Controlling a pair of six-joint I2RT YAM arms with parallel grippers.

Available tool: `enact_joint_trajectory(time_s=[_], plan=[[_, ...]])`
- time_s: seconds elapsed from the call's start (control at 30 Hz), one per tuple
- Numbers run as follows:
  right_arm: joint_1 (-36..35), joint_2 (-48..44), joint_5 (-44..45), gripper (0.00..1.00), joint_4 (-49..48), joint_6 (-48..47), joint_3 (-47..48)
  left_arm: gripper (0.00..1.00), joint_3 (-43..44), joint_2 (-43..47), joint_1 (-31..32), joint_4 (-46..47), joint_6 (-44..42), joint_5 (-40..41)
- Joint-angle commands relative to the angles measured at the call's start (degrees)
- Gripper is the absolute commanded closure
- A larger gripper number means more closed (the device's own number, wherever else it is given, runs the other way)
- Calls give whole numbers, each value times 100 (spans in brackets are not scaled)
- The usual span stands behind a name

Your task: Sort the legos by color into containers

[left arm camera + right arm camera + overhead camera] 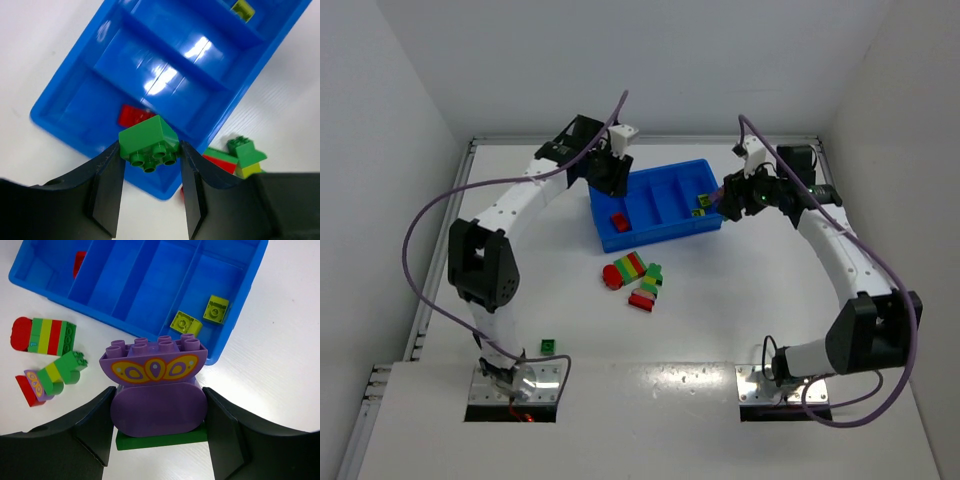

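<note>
White shells with chunky black joints on the left arm [515,205] and right arm [830,250], a purple cable [406,245] looping off each, silver base plates [550,378] at 6 o'clock, left gripper [150,145] matte black.

Glossy plastic tray [150,50], smooth plastic legos [147,135], seemingly matt table [40,50].

The right fingers [95,425] clamp a purple brick [155,390] near the blue tray [165,285] holding two yellow bricks [216,309].

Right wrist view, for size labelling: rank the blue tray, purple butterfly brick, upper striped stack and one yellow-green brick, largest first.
1. blue tray
2. purple butterfly brick (enlarged by camera nearness)
3. upper striped stack
4. yellow-green brick
</note>
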State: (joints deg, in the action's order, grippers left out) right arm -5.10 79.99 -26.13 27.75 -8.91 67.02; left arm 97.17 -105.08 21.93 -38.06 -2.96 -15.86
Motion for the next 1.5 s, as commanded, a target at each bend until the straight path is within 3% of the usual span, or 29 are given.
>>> enact_joint_trajectory(time_s=[0.0,0.4,0.73,0.8,0.9,1.3,1.4,1.47], plan=[[45,79,-85,93,-401,512,241,88,671,-231,232,-34,-38,-181],[97,544,-33,93,-384,574,619,88,1796,-1620,303,-333,76,12],[97,958,-33,92,-437,574,838,78,2596,-2482,355,-491,32,328],[97,1028,-33,92,-437,574,839,75,2772,-2614,355,-552,32,390],[97,1089,-33,92,-437,574,900,58,2904,-2842,355,-553,32,513],[97,1327,-85,92,-437,574,1120,26,3370,-3274,355,-553,-143,874],[97,1379,-85,92,-437,574,1120,24,3511,-3178,355,-553,-205,638],[97,1379,-85,92,-437,574,1068,24,3564,-2985,303,-553,-266,69]])
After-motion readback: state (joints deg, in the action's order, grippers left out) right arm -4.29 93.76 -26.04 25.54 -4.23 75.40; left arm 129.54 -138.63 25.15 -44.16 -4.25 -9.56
